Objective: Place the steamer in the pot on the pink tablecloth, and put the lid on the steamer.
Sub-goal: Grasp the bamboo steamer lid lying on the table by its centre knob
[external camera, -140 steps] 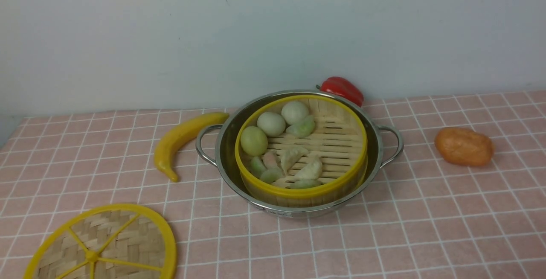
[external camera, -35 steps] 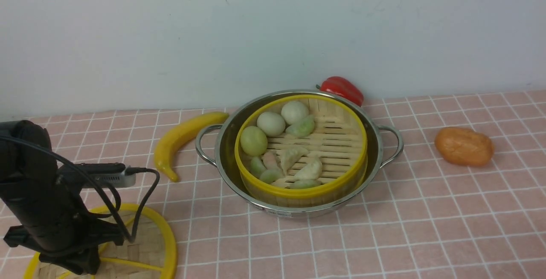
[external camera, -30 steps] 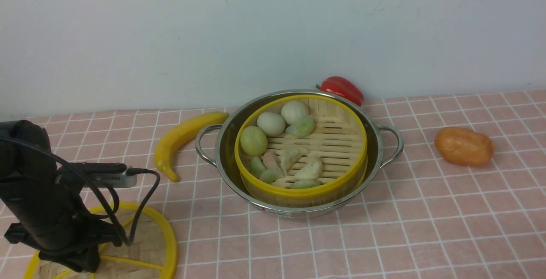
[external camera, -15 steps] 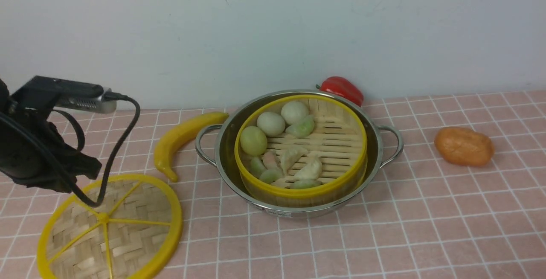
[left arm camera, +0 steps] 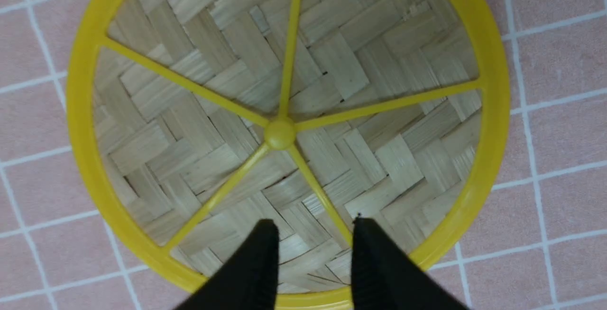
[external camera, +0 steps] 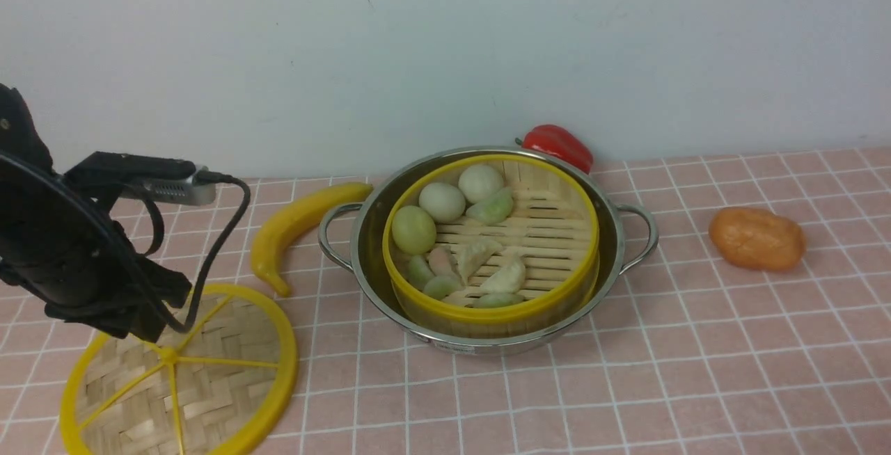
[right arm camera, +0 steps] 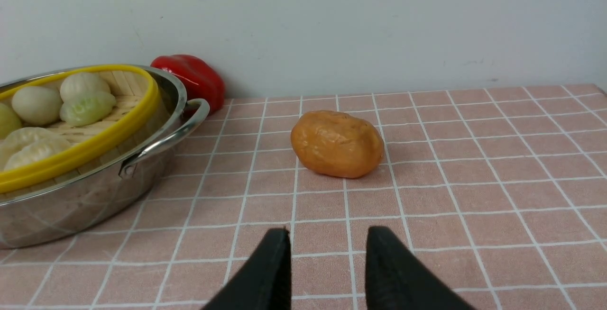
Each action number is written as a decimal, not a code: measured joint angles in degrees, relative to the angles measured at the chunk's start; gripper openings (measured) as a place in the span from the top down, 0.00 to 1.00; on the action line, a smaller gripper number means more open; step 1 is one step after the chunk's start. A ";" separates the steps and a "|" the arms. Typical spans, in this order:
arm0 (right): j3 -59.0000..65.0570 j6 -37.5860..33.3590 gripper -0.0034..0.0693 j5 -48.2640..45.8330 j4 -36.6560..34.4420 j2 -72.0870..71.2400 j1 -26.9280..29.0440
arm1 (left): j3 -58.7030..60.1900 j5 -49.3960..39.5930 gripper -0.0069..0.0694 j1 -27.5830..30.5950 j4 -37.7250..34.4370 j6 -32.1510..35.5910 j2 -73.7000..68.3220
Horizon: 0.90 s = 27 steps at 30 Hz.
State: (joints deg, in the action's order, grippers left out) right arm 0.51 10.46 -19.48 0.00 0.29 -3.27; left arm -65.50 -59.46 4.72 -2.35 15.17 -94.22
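Round bamboo steamer with yellow rim (external camera: 543, 232) already sits in the wide shiny steel pot (external camera: 487, 347) on the pink grid-lined tablecloth (external camera: 696, 357). The lid step is in hand: the flat woven-bamboo lid with yellow spokes (external camera: 230, 364) lies near left, well apart from the pot, left arm's fingers (left arm camera: 251, 267) apart just above it, right arm's fingers (right arm camera: 265, 272) apart, empty. Next, likely: close on a spoke, lift, carry over the steamer; since the earliest frame the lid has shifted toward the yellow banana (external camera: 292, 225), and the left arm is lower than half a second ago.
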 joint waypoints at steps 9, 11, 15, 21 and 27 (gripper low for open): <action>0.00 0.00 0.62 0.00 0.00 0.00 0.00 | 0.00 3.65 0.42 -0.06 0.00 -0.11 -5.24; 0.00 0.00 0.62 0.00 0.00 0.00 0.00 | 0.00 4.61 0.47 -0.06 0.00 -0.15 -5.96; 0.00 0.00 0.62 0.00 0.00 0.00 0.00 | 0.00 5.89 0.61 -0.06 0.00 -0.15 -7.71; 0.00 0.00 0.62 0.00 0.00 0.00 0.00 | 0.00 5.89 0.72 -0.06 0.00 -0.34 -8.72; 0.00 0.00 0.62 0.00 0.00 0.00 0.00 | 0.00 5.89 0.69 -0.11 1.43 -0.81 -9.04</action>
State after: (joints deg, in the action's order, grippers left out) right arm 0.51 10.46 -19.48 0.00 0.29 -3.27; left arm -65.50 -53.57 4.62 -0.92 14.35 -103.26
